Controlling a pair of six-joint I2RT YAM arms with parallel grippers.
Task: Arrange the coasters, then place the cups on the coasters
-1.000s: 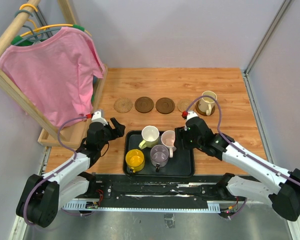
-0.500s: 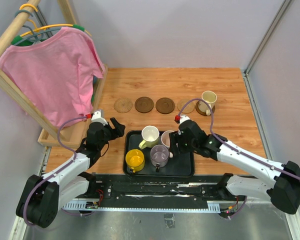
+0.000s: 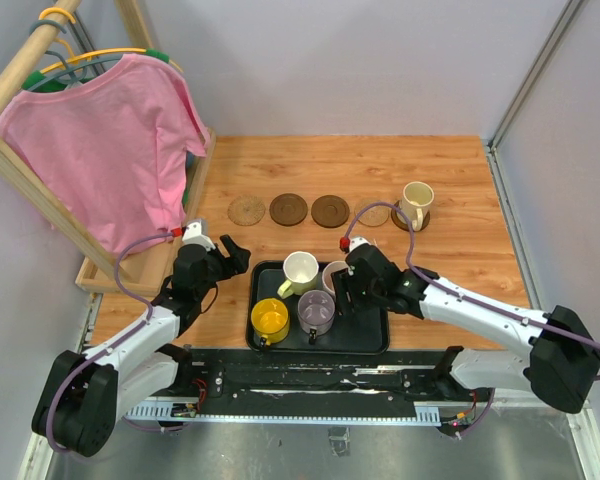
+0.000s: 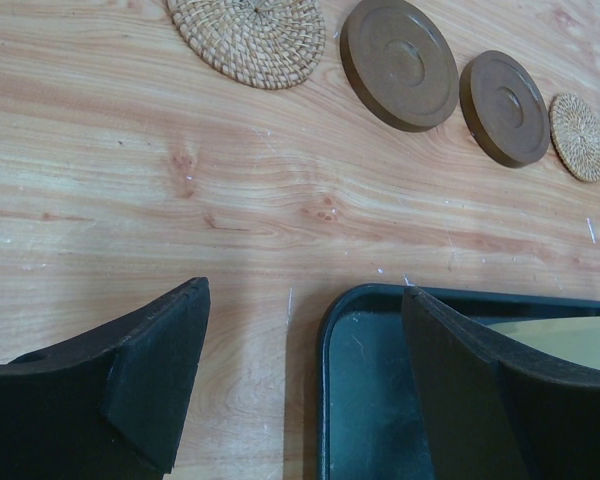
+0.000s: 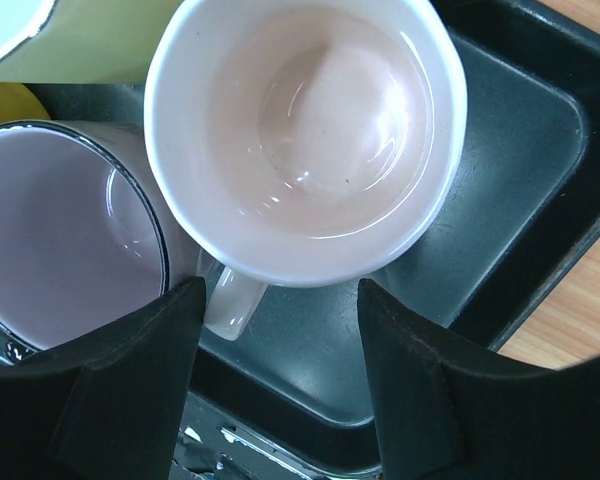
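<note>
"While the right fingers (image 5: 410,400) hung over the pink cup (image 5: 310,140), how should they have picked it up?" asked Sam.

"By the handle (image 5: 230,300), I think," said Bo. "It sat between the two fingers, closer to one of them. They were open and held nothing. They needed to slide over a bit, go down, squeeze the handle in the middle and lift straight up. The purple cup (image 5: 60,240) sat right beside it and could get bumped."

"Where was the pink cup?"

"Standing up in the black tray (image 5: 510,150). It was pale pink inside, shiny and empty, with a white rim."

"Where should it go?"

"On one of the four free coasters (image 3: 288,209) in the row on the table (image 3: 450,170) — a cream cup (image 3: 415,200) sat on the fifth already."

"And the left fingers (image 4: 140,380)?"

"Wide open, holding nothing, over the table by the tray's corner."
</note>
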